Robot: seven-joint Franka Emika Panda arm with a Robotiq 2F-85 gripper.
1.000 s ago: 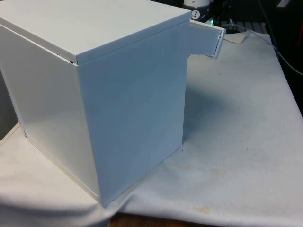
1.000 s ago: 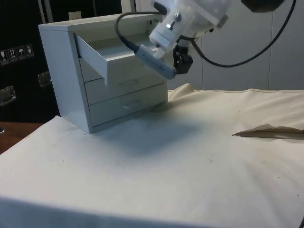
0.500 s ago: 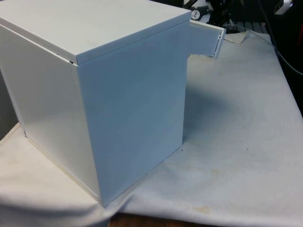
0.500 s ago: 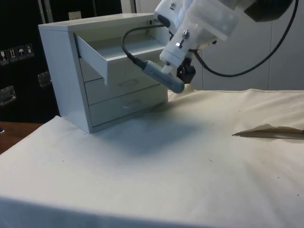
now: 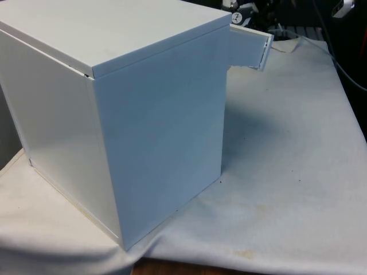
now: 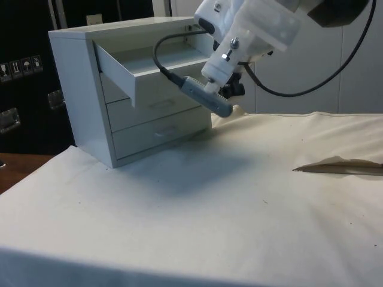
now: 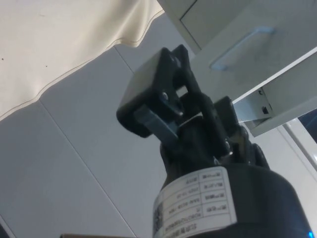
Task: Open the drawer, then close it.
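The chest of drawers (image 6: pixel 78 89) is seen at the left of the side view, set on the cloth-covered desk (image 6: pixel 239 197). In the front view its blank back and side (image 5: pixel 143 114) are turned to the camera. The top drawer (image 6: pixel 143 72) is pulled well out of the carcass. In the front view its end (image 5: pixel 249 48) is seen jutting out at the upper right, past the chest's corner. The middle drawer (image 6: pixel 155 106) and bottom drawer (image 6: pixel 161 131) are shut flush.

The gripper (image 6: pixel 234 91) is held at upper centre of the side view, just beside the far end of the open drawer's front and a little below its rim. Contact is not seen. In the wrist view the gripper (image 7: pixel 163 106) is pointed up towards the drawer fronts, and a raised bar handle (image 7: pixel 241 47) is seen beyond it. Whether the jaws are spread or pressed together cannot be told; nothing is seen pinched.

The placement is judged to suit a push: with the opening half done, the gripper is parked by the front panel so the drawer can be shoved back in.

Contents: nothing is seen above the open drawer's rim, though its floor is mostly hidden by the front panel. The interiors of the shut drawers are hidden.
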